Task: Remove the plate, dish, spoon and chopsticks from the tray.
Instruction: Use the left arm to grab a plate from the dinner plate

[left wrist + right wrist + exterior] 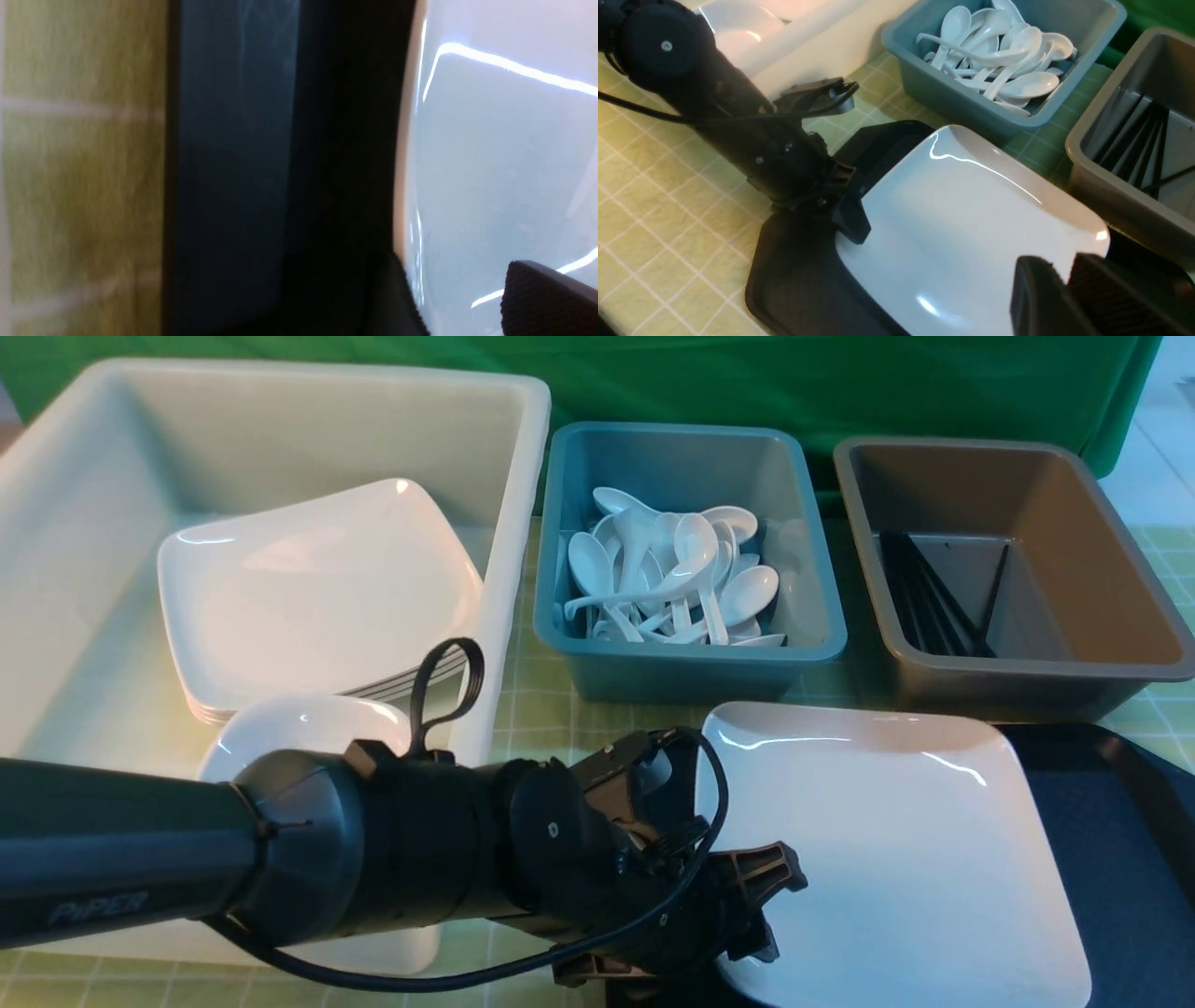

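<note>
Left arm (pixel 140 859) stretches low to the left edge of the plate (pixel 896 840), left gripper (pixel 758 910) part open astride its rim. Right gripper (pixel 1066 275), fingers nearly together, hovers at the plate's right side.

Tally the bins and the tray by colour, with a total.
White bin: 1
Blue bin: 1
Grey-brown bin: 1
Black tray: 1
Total: 4

Glossy white squarish plate (pixel 896 840) on the black tray (pixel 1120 859)
</note>
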You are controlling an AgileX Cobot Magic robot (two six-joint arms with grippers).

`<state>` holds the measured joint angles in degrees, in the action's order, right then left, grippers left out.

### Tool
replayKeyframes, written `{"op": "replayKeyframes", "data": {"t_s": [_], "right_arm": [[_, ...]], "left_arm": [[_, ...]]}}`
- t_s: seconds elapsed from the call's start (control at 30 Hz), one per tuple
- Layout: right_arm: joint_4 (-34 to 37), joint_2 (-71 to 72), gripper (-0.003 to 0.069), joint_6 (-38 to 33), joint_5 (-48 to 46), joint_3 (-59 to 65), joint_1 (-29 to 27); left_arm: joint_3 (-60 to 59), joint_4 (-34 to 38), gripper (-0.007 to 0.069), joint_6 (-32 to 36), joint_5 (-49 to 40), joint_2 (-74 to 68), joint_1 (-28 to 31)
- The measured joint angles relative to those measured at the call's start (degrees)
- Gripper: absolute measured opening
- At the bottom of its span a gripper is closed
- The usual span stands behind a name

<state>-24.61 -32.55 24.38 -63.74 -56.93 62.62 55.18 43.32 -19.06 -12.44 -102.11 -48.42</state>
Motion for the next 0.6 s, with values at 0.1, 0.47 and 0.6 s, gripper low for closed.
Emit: {"op": "replayKeyframes", "data": {"t_s": [0.1, 0.47, 0.6], "right_arm": [[0.0, 0.0, 0.0111, 0.01, 0.0, 0.0, 0.0], [0.0, 0.0, 0.0119, 0.07, 0.0, 0.0, 0.0], [0.0, 0.0, 0.0123, 0.07, 0.0, 0.0, 0.0]], "left_arm": [[0.0, -0.15, 0.0314, 0.05, 0.76, -1.08, 0.0], [0.59, -0.19, 0.0314, 3.15, 3.97, -3.88, -0.05], [0.59, -0.36, 0.0314, 3.93, 5.13, -3.99, -0.05]]}}
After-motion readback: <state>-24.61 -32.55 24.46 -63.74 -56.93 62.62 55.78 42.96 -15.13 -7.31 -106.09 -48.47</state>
